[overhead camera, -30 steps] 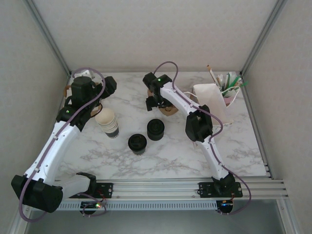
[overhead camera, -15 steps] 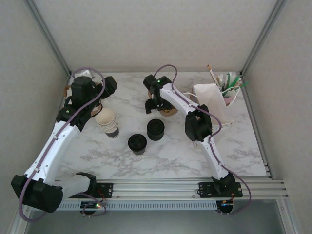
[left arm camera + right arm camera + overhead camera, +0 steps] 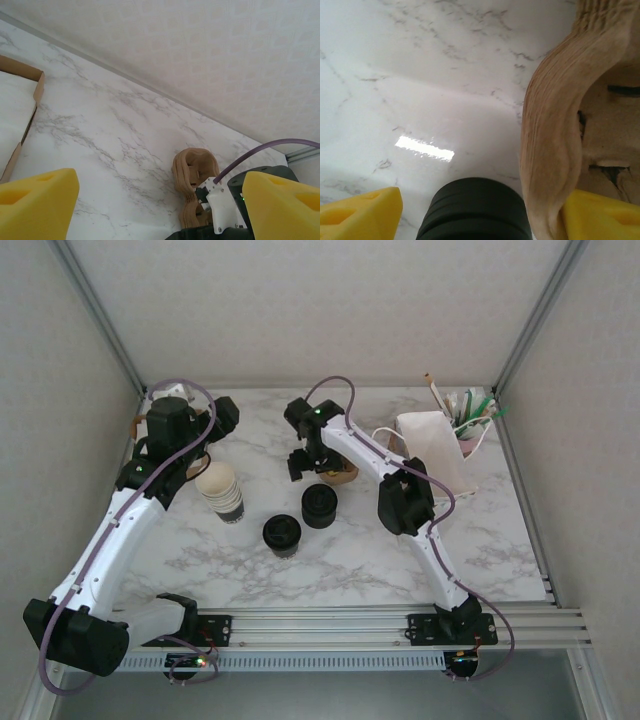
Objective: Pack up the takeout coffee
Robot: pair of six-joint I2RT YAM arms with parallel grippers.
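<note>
Where the left arm [image 3: 110,540] leaves its base at the near left corner, it runs long and nearly straight toward the far left of the marble table [image 3: 350,560], with the wrist pointing outward, nearer level than down. The left claw [image 3: 190,454] hangs there with its yellow foam pads [image 3: 37,205] spread wide and nothing between them. Just right of this claw, a little nearer the bases, stands a tall stack of cream cups [image 3: 220,490]. Farther right of that claw and nearer still sits the takeout coffee [image 3: 282,533], seen from above as a round black lid; its cream body is hard to make out. It is apart from both claws.

The right arm [image 3: 430,540] climbs from the near right, folds at the elbow and stretches leftward to mid-table. The right claw [image 3: 303,465] points down, jaws wide apart and empty. Just ahead of it, between its pads, is a squat black stack of lids [image 3: 475,210]. Just beside one pad is a stack of brown pulp cup carriers [image 3: 560,125]. Well right of this claw are a white paper bag [image 3: 430,445] and a cup of straws [image 3: 465,425].
</note>
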